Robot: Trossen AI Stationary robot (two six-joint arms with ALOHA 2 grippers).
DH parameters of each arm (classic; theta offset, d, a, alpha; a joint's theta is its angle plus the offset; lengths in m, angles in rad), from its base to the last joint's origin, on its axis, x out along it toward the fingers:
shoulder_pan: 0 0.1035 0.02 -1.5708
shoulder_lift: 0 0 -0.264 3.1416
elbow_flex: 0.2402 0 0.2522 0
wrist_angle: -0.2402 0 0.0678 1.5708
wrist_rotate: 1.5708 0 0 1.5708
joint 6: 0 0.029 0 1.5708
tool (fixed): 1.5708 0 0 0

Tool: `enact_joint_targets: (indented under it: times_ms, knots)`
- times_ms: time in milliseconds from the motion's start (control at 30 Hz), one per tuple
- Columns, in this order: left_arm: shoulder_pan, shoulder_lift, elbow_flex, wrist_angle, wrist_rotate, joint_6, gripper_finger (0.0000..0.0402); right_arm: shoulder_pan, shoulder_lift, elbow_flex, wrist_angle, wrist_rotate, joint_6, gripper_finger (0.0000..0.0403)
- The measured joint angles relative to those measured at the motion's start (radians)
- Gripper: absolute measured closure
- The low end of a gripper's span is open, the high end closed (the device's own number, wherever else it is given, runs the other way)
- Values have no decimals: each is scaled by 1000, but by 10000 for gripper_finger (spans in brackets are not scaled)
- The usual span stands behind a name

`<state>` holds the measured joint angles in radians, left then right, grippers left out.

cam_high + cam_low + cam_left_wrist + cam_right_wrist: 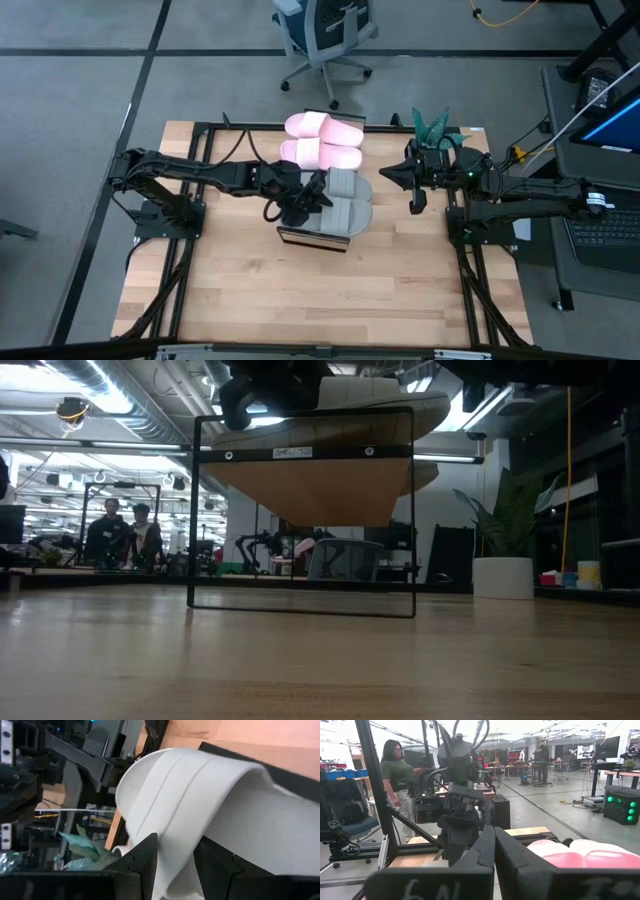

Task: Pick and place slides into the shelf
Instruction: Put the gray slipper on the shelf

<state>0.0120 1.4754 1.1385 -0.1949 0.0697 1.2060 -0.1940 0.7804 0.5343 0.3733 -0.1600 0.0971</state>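
A small white label (292,452) is being shown on the shelf's dark front rail in the low view, its lettering too small to be read; white characters resembling "6A" are being shown on the right arm's wrist in the right wrist view. The light-wood tabletop (300,290) is being framed by dark rails, and the grey floor, an office chair (325,35) and a laptop (605,130) are being seen around it. In the room beyond, two people (125,532) and a potted plant (497,535) are being seen in the low view, and another person (397,775) is being seen beside the left arm in the right wrist view. The shelf (312,238) is standing mid-table, and all four slides are lying on it: the two pink slides (322,140) at the far end, the two grey slides (345,200) at the near end. The left gripper (312,197) is being held over the grey slides, and its fingers (145,865) are being kept part-open astride the strap (175,795) of one grey slide, one finger on either side. The right gripper (414,190) is being held shut and empty, hanging well apart from the shelf, to its right.
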Motion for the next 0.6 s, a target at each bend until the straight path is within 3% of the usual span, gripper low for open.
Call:
enact_joint_targets:
  times_ms: [600]
  knots:
    - [-3,0,1,-26,-31,-26,285,0,0,0,0,0,0,398]
